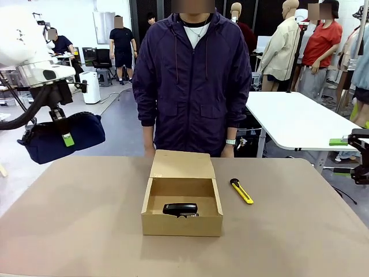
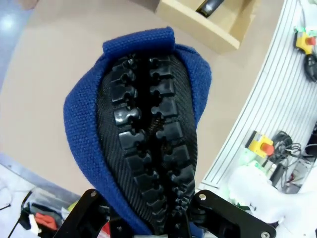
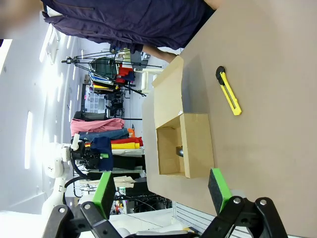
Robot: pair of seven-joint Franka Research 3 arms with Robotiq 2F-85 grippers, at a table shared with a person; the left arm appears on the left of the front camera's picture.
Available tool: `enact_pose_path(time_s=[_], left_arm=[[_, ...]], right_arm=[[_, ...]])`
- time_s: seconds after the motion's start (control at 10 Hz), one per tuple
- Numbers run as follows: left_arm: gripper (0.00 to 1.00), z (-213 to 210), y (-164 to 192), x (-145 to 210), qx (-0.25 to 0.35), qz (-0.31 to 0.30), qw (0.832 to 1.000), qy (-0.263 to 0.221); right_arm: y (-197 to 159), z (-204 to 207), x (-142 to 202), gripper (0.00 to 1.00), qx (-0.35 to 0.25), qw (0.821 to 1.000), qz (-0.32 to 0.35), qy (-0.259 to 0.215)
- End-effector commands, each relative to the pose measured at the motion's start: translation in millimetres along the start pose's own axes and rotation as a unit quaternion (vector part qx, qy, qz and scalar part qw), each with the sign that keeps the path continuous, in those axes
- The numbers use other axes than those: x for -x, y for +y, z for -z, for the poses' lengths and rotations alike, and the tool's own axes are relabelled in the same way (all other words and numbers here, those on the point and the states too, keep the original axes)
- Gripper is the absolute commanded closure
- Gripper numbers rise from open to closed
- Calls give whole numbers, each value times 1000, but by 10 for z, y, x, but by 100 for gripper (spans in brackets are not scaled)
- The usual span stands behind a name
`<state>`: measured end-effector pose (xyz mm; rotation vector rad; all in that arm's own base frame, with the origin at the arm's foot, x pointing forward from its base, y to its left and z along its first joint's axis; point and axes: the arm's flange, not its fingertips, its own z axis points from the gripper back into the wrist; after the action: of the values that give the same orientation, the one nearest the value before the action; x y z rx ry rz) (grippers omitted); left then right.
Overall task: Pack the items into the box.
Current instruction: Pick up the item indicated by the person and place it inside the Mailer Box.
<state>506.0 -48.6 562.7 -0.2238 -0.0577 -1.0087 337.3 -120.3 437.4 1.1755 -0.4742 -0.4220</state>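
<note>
My left gripper is shut on the navy blue zip pouch, held in the air above the table's far left corner. In the left wrist view the pouch hangs between my fingers with its black zipper facing the camera. The open cardboard box stands mid-table with its flap lid laid back toward the person. A small black stapler-like object lies inside it. The yellow-and-black utility knife lies on the table right of the box. My right gripper is open and holds nothing, off the table's right edge.
A person in a dark purple jacket stands at the far side, hands down behind the box lid. The brown table has free room left and right of the box. A white table stands behind on the right.
</note>
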Motion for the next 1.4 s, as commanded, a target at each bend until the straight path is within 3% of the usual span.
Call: enact_pose_path(time_s=[0.0, 0.1, 0.3, 0.4, 0.5, 0.6, 0.9, 1.2, 1.3], left_arm=[[100, 8, -169, -265, -5, 29, 1000, 4], [100, 29, -388, -695, -24, 110, 993, -21], [100, 294, -813, -1590, -3, 243, 970, 2], [100, 503, -984, -1911, -17, 247, 968, 47], [100, 690, -1146, -2187, -14, 294, 955, 31], [100, 840, -1246, -2362, -25, 297, 954, 31], [100, 1376, -1532, -2658, -57, 262, 959, 88], [100, 1756, -1748, -2986, -16, 355, 930, 96], [100, 1875, -1730, -3014, -20, 328, 939, 98]], right_arm=[[27, -25, -13, 0, 1, 1000, 2, 3], [27, -25, -13, 0, 1, 1000, 2, 3], [27, -25, -13, 0, 1, 1000, 2, 3], [27, -25, -13, 0, 1, 1000, 2, 3], [27, -25, -13, 0, 1, 1000, 2, 3], [27, -25, -13, 0, 1, 1000, 2, 3], [27, -25, -13, 0, 1, 1000, 2, 3], [27, -25, -13, 0, 1, 1000, 2, 3], [27, -25, -13, 0, 1, 1000, 2, 3]])
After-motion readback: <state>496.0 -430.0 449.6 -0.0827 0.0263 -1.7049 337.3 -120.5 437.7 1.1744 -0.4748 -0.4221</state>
